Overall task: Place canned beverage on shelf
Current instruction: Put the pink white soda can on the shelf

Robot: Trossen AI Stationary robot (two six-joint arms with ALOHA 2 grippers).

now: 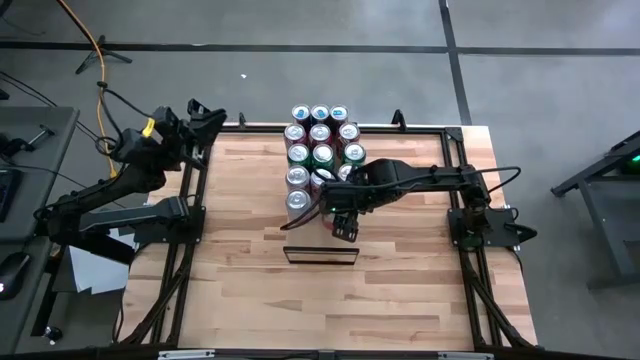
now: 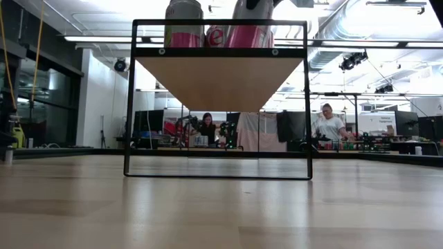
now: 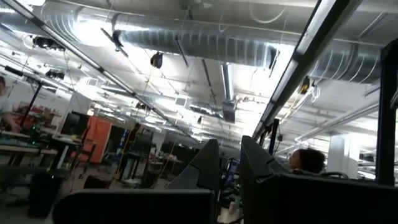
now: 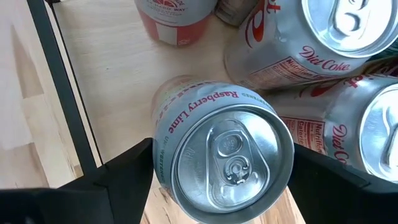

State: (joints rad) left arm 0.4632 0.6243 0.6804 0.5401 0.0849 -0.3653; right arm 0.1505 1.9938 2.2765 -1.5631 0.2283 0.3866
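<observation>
Wooden tabletop (image 1: 250, 300), cans crowding the shelf (image 4: 118, 81): right gripper (image 4: 217, 177) straddles an upright Raspberry Lime can (image 4: 221, 155), jaws wide, contact unclear; placement step, next likely clean retreat; left gripper (image 3: 227, 165) moving, shut.

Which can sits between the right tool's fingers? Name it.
The Raspberry Lime can, upright on the shelf, between the right tool fingers; the Diet Coke cans stand beside it, outside them.

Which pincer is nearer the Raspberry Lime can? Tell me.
Right. The right pincer straddles the Raspberry Lime can, one finger on each side, over the shelf. The left pincer is moving, shut, past the table's far left corner.
</observation>
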